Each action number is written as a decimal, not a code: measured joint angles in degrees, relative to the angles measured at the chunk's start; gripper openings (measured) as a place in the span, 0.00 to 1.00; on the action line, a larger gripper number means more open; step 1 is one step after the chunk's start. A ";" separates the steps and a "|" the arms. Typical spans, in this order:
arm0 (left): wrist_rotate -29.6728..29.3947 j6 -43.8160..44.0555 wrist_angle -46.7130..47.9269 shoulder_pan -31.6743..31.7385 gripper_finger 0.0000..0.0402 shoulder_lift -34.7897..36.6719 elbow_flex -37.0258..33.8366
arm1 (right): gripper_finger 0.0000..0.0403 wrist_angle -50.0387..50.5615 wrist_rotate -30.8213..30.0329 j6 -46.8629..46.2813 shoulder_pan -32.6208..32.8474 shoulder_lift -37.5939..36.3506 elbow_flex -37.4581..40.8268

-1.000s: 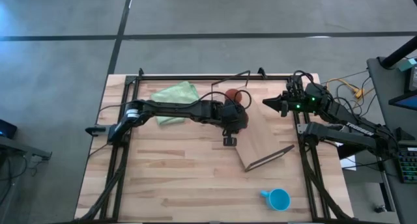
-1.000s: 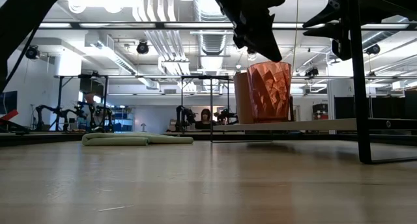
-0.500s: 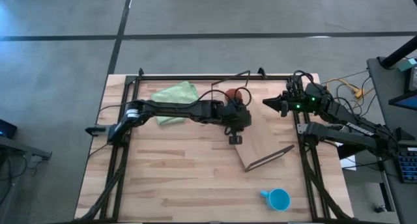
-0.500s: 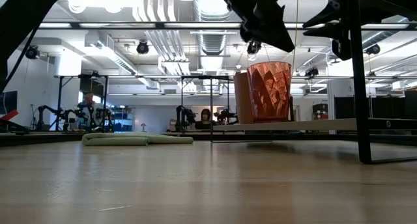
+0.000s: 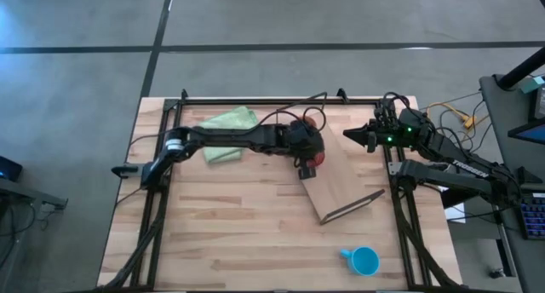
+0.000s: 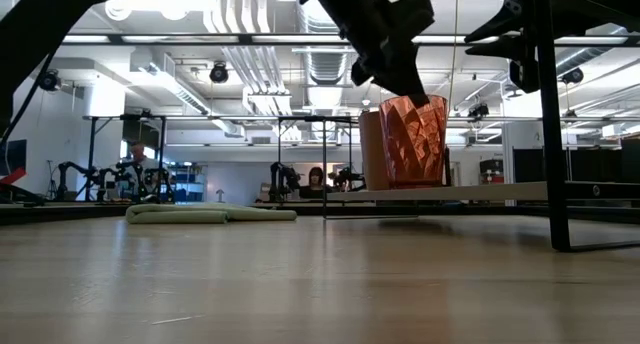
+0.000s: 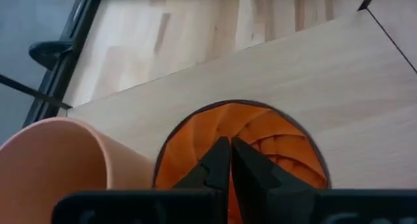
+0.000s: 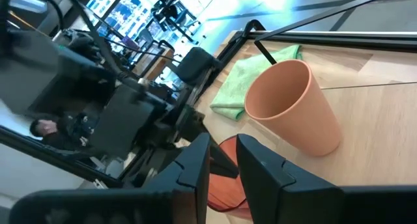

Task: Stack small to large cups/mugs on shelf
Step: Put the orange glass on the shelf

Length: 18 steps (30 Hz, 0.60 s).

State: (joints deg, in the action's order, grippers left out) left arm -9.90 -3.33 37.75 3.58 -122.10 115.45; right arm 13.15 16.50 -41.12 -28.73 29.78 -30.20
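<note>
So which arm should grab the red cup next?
Probably the left: its gripper hangs right above the red cup on the shelf, while the right gripper waits off to the side.

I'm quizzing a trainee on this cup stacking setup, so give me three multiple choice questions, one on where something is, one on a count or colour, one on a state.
1. Where is the blue mug?
A. On the bare table, near its front edge on the right arm's side
B. On the shelf
C. On the green cloth

2. How many cups stand on the shelf?
A. None
B. Two
C. Three

3. How do the left gripper jaws stand?
A. Wide open
B. Shut, tips over the red-orange cup's mouth
C. Shut on the blue mug

Key:
1 A: the high view shows it alone on the table, off the board.
2 B: the low view shows the red-orange cup and the tan cup side by side on the board.
3 B: the left wrist view shows the tips together over the cup's opening.

The right gripper waits beside the shelf.
</note>
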 joint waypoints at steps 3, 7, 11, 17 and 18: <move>2.34 1.67 -0.06 0.46 0.00 0.04 -1.86 | 0.18 -0.01 0.00 0.00 -0.01 0.00 0.00; 2.55 2.92 -1.00 0.37 0.00 0.00 -3.48 | 0.18 -0.01 0.00 0.00 -0.02 0.00 0.00; 3.92 3.06 -4.15 0.39 0.00 0.00 -4.25 | 0.18 -0.02 -0.01 0.04 0.00 0.00 0.00; 5.39 3.10 -7.94 0.44 0.00 0.00 -5.26 | 0.18 -0.01 -0.01 0.11 -0.02 0.00 0.01; 5.42 3.10 -8.26 0.44 0.00 0.00 -5.26 | 0.18 -0.02 -0.01 0.13 -0.02 0.00 0.02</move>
State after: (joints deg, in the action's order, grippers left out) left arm -4.48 -0.23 29.49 4.01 -122.10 110.19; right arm 13.13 16.49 -40.99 -28.75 29.78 -30.17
